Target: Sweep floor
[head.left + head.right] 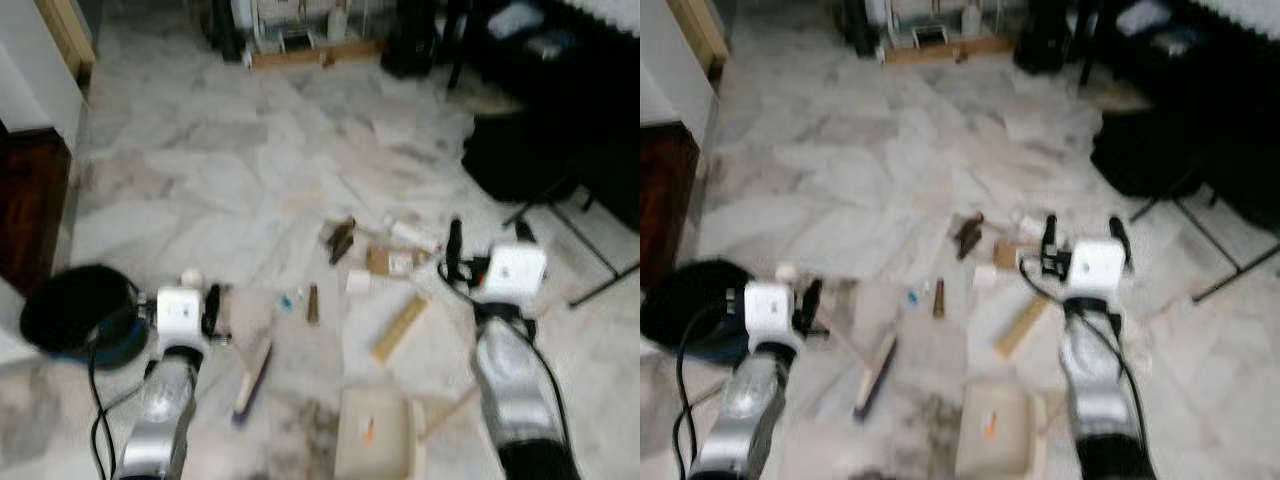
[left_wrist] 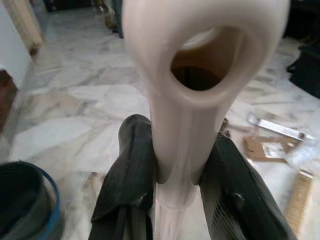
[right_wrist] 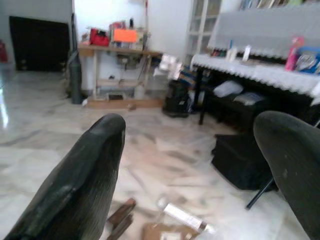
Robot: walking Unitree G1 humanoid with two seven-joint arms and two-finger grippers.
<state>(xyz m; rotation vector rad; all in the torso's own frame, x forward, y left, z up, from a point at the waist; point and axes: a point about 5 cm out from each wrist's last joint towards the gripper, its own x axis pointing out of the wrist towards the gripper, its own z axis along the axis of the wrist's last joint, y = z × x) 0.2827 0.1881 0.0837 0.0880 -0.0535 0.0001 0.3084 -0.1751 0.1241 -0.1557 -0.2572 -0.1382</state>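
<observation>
My left gripper (image 1: pixel 208 312) is shut on the cream handle (image 2: pixel 200 75) of a long-handled broom. The handle's hanging hole sticks out past the black fingers (image 2: pixel 131 170). The broom head (image 1: pixel 252 380) points down at the marble floor, to the right of my left arm. Litter lies ahead: a wooden block (image 1: pixel 400 328), torn cardboard (image 1: pixel 390 262), dark brown scraps (image 1: pixel 340 238), a small brown stick (image 1: pixel 312 302) and a white tube (image 1: pixel 412 236). My right gripper (image 1: pixel 490 242) hangs open above the litter's right side, with nothing between its fingers (image 3: pixel 95 165).
A black bucket with a blue rim (image 1: pixel 75 310) stands at my left. A beige flat tray (image 1: pixel 375 435) lies on the floor between my arms. A black bag (image 1: pixel 510 160) and stand legs (image 1: pixel 590 250) are on the right; dark wooden furniture (image 1: pixel 30 200) is on the left.
</observation>
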